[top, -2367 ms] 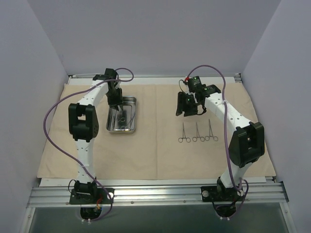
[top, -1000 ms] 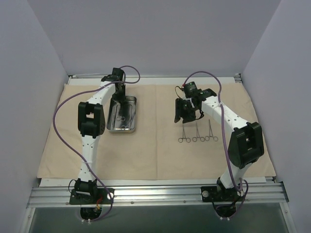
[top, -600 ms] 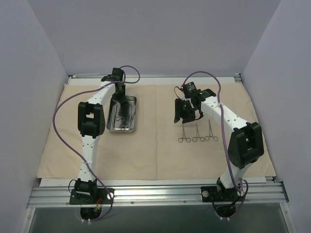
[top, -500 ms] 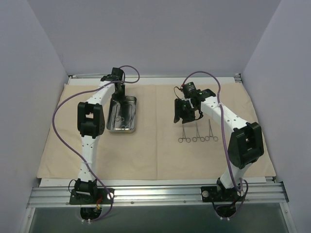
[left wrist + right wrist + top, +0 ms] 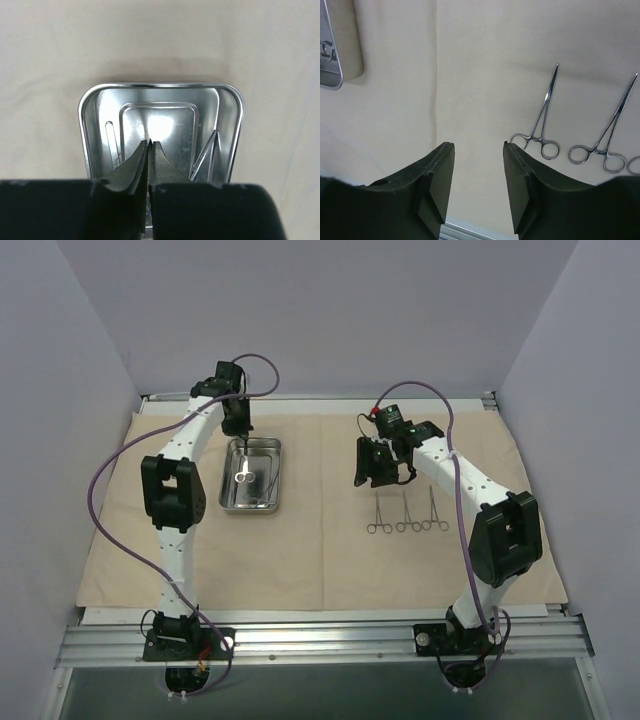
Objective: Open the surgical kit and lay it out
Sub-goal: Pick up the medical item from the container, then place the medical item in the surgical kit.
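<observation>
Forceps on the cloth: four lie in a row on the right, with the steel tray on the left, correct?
Not four: three forceps lie in that row on the cloth, as the top view shows. The steel tray is on the left.

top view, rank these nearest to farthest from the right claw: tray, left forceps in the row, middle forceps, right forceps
1. left forceps, just on the near side of the right claw.
2. middle forceps, next along to the right.
3. right forceps, at the right end of the row.
4. tray, well off to the left.
</observation>
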Motion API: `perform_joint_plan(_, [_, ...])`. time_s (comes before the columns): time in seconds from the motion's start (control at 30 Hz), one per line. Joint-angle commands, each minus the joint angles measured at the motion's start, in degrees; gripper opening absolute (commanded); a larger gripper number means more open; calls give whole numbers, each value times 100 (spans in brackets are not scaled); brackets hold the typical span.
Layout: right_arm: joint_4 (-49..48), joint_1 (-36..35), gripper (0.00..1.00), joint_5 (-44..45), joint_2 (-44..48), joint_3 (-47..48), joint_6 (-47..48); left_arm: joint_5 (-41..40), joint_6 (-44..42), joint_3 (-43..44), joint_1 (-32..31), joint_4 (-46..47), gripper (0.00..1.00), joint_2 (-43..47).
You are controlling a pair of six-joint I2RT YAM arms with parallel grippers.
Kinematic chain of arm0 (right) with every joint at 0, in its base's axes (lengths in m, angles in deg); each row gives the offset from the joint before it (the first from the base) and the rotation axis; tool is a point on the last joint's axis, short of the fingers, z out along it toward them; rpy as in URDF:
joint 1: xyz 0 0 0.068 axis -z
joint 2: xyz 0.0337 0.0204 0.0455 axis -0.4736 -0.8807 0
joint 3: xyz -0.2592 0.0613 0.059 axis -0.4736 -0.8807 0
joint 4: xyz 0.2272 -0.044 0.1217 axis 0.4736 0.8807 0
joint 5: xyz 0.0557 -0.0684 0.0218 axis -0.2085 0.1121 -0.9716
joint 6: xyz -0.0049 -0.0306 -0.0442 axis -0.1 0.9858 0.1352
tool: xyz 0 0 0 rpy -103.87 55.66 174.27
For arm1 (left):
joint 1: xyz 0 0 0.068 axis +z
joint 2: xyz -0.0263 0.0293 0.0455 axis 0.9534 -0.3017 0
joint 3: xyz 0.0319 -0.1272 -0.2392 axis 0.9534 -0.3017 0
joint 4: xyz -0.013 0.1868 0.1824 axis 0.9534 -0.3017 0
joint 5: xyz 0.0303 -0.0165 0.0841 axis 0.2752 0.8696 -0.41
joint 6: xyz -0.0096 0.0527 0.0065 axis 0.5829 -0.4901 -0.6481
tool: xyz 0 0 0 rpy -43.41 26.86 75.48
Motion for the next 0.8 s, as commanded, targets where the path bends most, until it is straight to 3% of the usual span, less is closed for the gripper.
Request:
perform_joint_plan(0.0, [-65, -56, 44, -129, -73, 270, 86, 295, 63, -156, 35, -93, 2, 544])
perform_joint_plan(0.27, [-575, -65, 51, -1103, -371, 639, 139, 997, 116, -306, 35, -382, 2, 1247])
perform_joint_plan(0.43, [-1162, -65, 55, -2331, -354, 859, 95, 2198, 186, -569, 43, -419, 2, 1948])
perform_joint_plan(0.63, [-1980, -135, 64, -3458, -179, 754, 34, 3843, 827, -1781, 17, 599, 2, 3064])
perform_joint_plan(0.77, [-2736, -170, 68, -4003, 23, 500, -299, 4467, 1310, -2739, -71, 1537, 2, 3830])
